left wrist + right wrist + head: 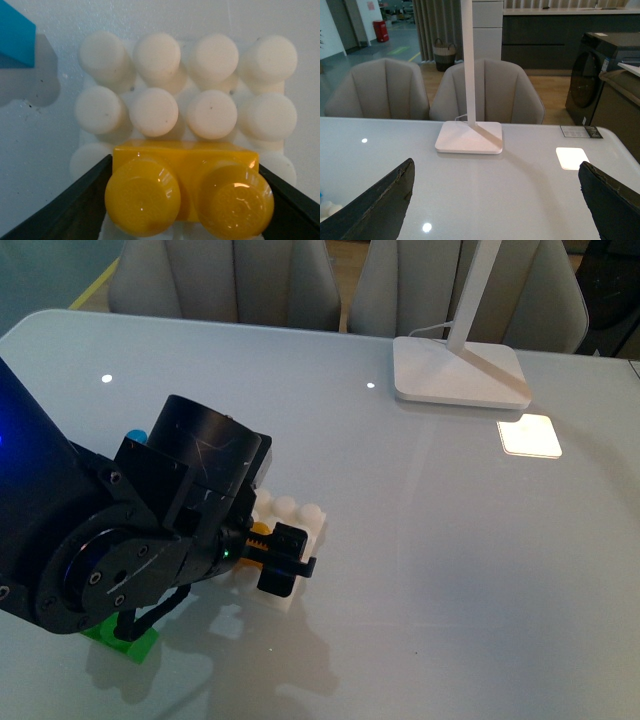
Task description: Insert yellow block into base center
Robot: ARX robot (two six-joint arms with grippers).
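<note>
— Left tool (189, 200): what are we seeing at its tips?

— We are seeing it opening around the yellow block (187, 192), one dark finger (65, 210) beside each short end, studs facing the wrist camera. We are seeing the block over the near edge rows of the base (210, 85), whose two farther rows of white studs are showing uncovered; whether the block is seated on the studs we cannot tell.

— And from the front?

— We are watching the left tool (283, 560) hanging over the base (300, 515) on the worktop (450, 570), with a sliver of yellow block (259, 530) peeking out. A green brick (125, 638) is lying under the arm, and a blue brick (15, 35) is sitting just beside the base.

— The right tool (495, 200)?

— We are keeping it spread wide, gripping nothing, facing the lamp foot (470, 137).

— Any writing?

— We are reading none; a small card (581, 131) on the worktop is too blurred.
</note>
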